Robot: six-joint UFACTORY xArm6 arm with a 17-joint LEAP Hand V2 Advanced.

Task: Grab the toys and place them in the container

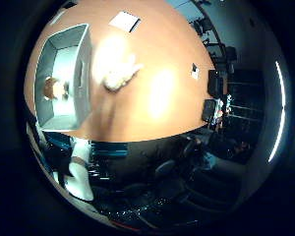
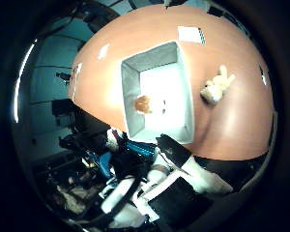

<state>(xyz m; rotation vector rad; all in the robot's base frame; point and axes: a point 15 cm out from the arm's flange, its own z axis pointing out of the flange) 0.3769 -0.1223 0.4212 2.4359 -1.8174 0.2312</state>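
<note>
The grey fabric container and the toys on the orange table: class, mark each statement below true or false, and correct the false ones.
1. The grey fabric container stands on the orange table. True.
2. The container is empty. False: a small orange-brown toy lies inside.
3. The cream plush toy lies on the table beside the container. True.
4. The cream plush toy is inside the container. False: it is outside, on the table.

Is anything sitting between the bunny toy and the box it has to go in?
No. The plush toy lies on the bare table right beside the grey container, with only open tabletop between them. One orange toy is already inside.
</note>
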